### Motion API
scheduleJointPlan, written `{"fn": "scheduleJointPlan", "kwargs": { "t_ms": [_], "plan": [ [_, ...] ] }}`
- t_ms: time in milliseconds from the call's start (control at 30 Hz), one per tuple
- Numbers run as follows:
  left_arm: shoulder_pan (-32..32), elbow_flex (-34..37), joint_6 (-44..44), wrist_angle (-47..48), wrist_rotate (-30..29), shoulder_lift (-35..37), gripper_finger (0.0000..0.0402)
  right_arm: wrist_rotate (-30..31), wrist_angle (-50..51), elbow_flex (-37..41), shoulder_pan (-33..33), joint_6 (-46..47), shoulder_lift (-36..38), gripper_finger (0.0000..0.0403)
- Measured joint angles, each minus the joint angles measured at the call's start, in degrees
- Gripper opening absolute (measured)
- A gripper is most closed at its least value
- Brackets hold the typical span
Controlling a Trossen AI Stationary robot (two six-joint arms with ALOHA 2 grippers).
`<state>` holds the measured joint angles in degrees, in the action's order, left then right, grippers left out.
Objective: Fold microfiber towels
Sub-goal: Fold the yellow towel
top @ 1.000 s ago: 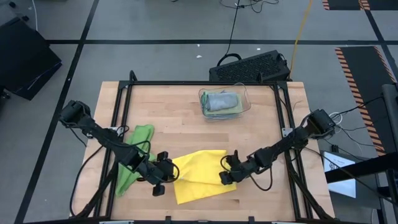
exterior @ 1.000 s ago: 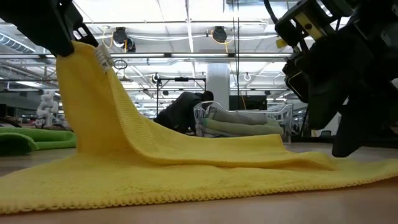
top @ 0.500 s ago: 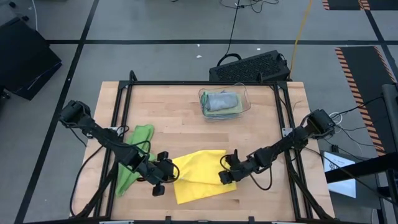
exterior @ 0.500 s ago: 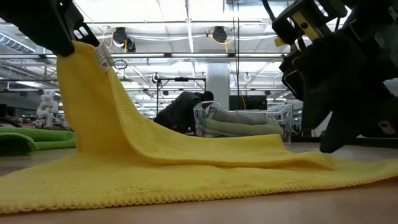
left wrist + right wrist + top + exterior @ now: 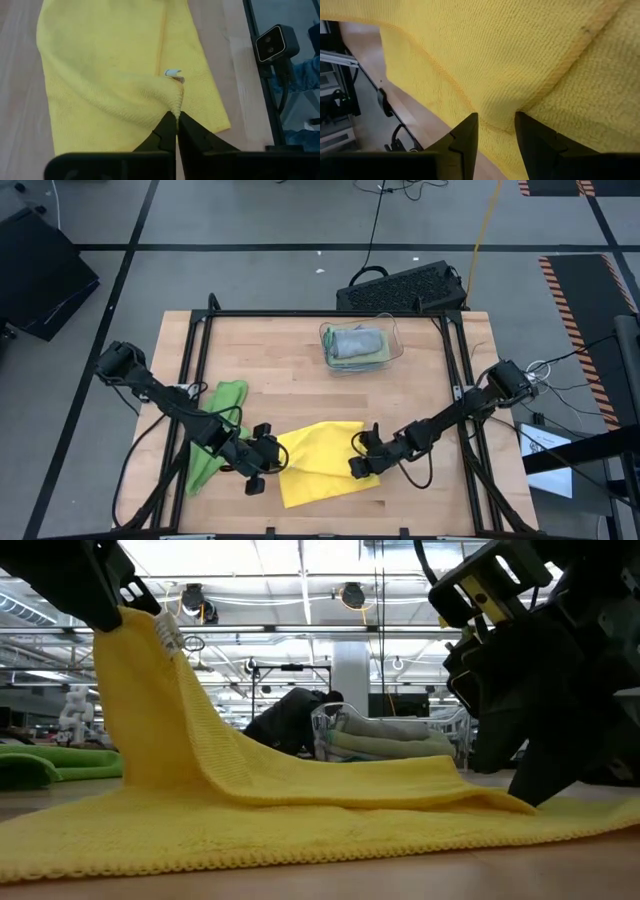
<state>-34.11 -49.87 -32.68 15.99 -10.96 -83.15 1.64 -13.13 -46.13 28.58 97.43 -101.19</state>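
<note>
Yellow knitted microfiber towel [image 5: 322,463] lies spread at the table's near centre, its left corner raised. Bright green crumpled microfiber towel [image 5: 212,436] lies to its left. Grey and green folded towels [image 5: 358,344] are stacked at far centre.

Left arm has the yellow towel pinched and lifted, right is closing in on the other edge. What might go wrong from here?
1. The left gripper holds only a thin pinch of the yellow towel; a hard pull may slip it free.
2. The right gripper is open over the edge; its fingers may catch both layers or miss.
3. The green towel lies under the left arm and may get dragged.
</note>
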Motion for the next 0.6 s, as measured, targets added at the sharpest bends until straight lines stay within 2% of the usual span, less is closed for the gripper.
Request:
{"fn": "scheduleJointPlan", "kwargs": {
  "t_ms": [167,333,500,600],
  "plan": [
    [0.0,0.0,-0.5,0.0,0.0,0.0,0.0017,-0.2,0.0,0.0,0.0,-0.4,0.3,0.0121],
    [0.0,0.0,0.0,0.0,-0.1,0.0,0.0005,0.2,0.8,0.0,0.0,-0.2,0.3,0.0112],
    [0.3,0.0,0.0,0.0,-1.1,0.0,0.0017,2.0,3.4,-0.1,-0.1,0.9,0.4,0.0069],
    [0.7,0.0,0.0,0.0,-1.1,0.0,0.001,3.1,3.7,-0.1,-0.1,1.4,0.4,0.0031]
  ]
}}
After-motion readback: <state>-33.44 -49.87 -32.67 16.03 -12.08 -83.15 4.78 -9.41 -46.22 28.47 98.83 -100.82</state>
